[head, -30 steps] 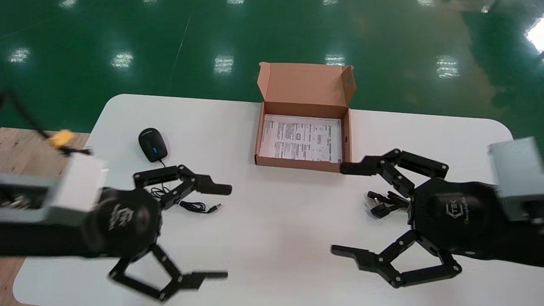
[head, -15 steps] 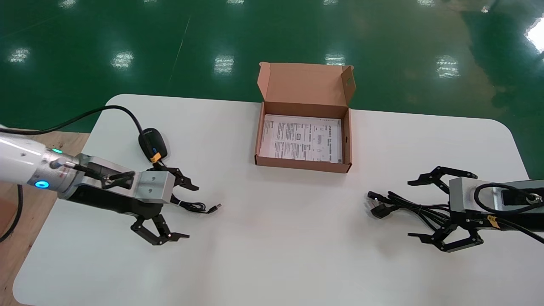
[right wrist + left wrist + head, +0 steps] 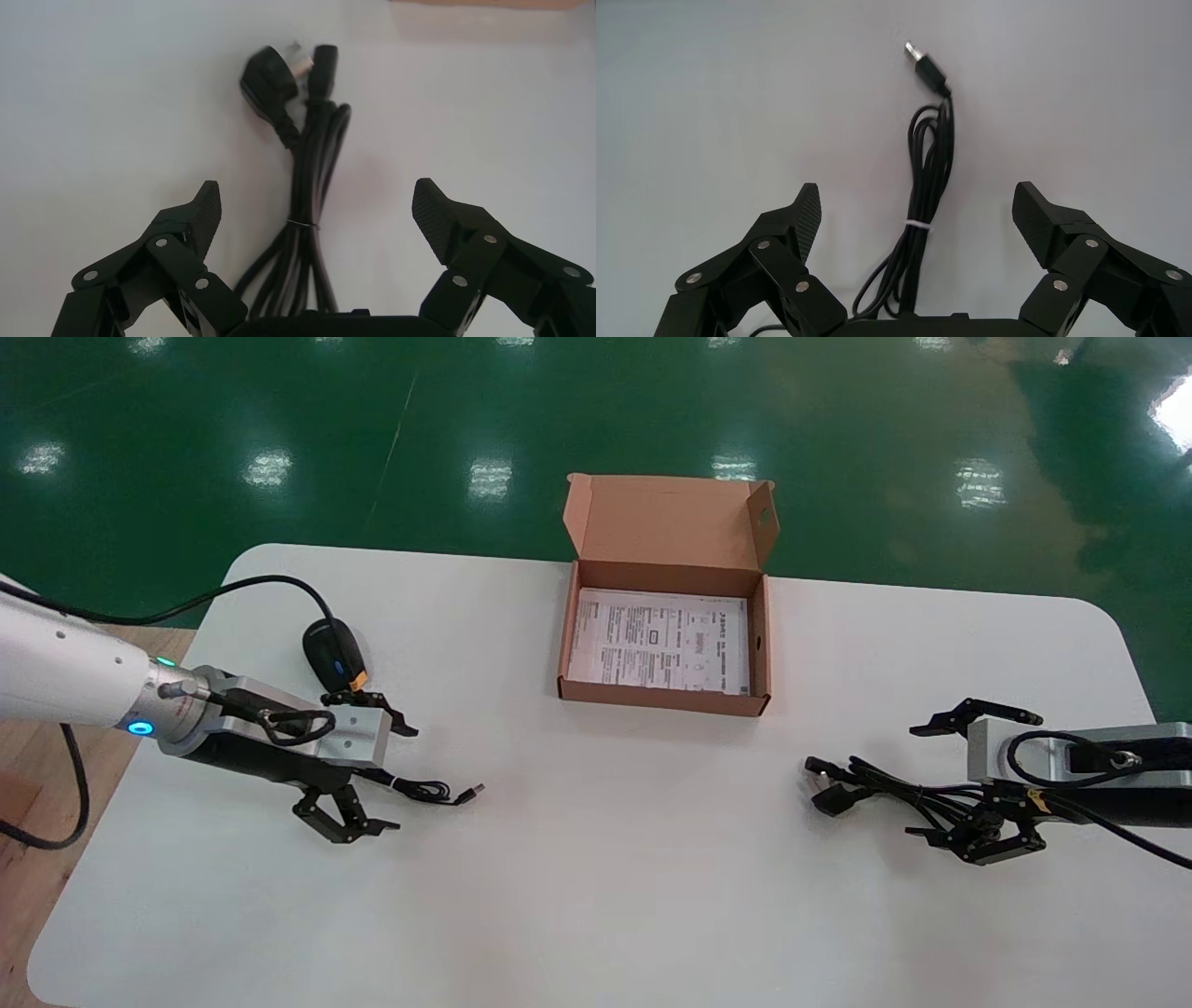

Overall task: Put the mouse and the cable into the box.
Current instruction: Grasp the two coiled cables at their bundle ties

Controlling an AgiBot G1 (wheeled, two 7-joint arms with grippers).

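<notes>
Black and rounded, the computer mouse (image 3: pixel 332 649) is seen near the left edge of the white bench (image 3: pixel 596 877), on the far side of the left end effector (image 3: pixel 396 777). Its thin black mouse lead (image 3: pixel 424 791) is tied in a narrow bundle. The bundle's long axis runs straight out between the left end effector's (image 3: pixel 919 210) widely spread fingers, and its silver USB plug (image 3: pixel 914 50) points toward the bench's middle. The lead is thus straddled but not gripped, and a closing stroke would be made squarely across it.

At the middle of the far edge the brown cardboard box (image 3: pixel 664 696) stands open, with a printed leaflet (image 3: pixel 658 640) laid flat inside.

Toward the right edge the thick black power cable (image 3: pixel 866 784) is likewise bundled. It lies lengthwise between the wide-open fingers of the right end effector (image 3: pixel 924 782), with its plugs (image 3: pixel 281 74) directed at the bench's middle. Each bundle is judged to be served by the arm on its own side, and the box is reached from either.
</notes>
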